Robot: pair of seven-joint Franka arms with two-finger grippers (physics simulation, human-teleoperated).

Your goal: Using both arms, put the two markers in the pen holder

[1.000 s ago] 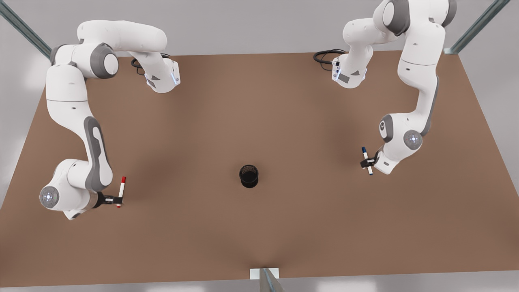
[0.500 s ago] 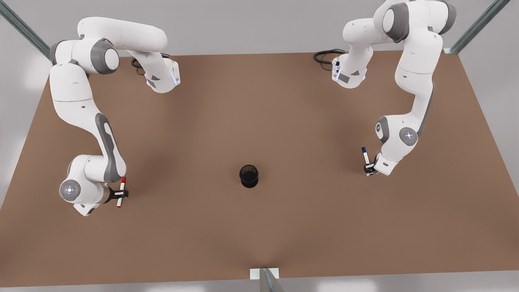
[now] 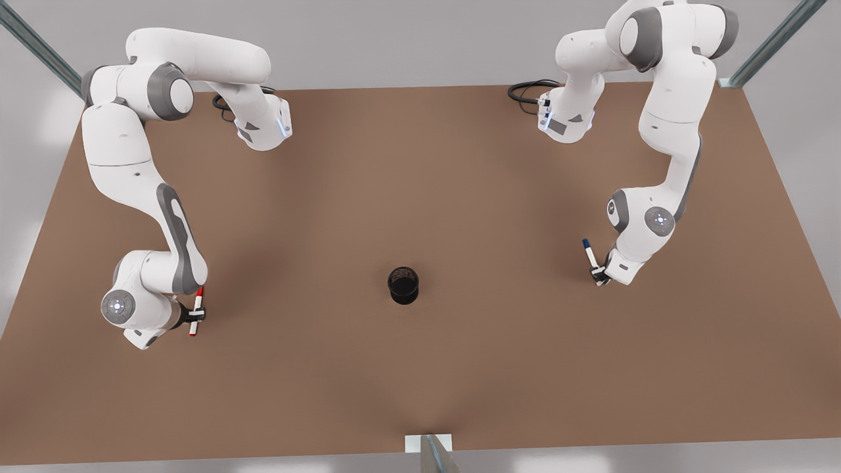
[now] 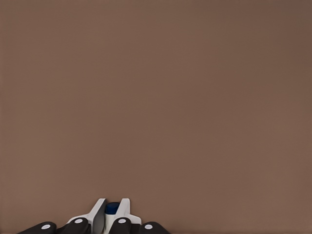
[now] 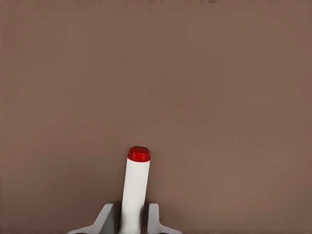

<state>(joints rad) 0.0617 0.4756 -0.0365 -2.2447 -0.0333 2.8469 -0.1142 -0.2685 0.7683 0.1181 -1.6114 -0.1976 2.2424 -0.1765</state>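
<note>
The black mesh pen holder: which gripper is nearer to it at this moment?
The two are about equally far. The left gripper, holding the blue-capped white marker, is toward the front view's right of the black mesh pen holder; the right gripper, holding the red-capped white marker, toward its left.

— Where do we stand with our right gripper (image 3: 195, 315)?
— Clamped on the red marker (image 3: 196, 311), white fingertips (image 5: 105, 218) on either side of the barrel, arm folded low.
— And our left gripper (image 3: 598, 275)?
— Closed on the blue marker (image 3: 589, 255), wrist bent down, elbow high above it.
</note>
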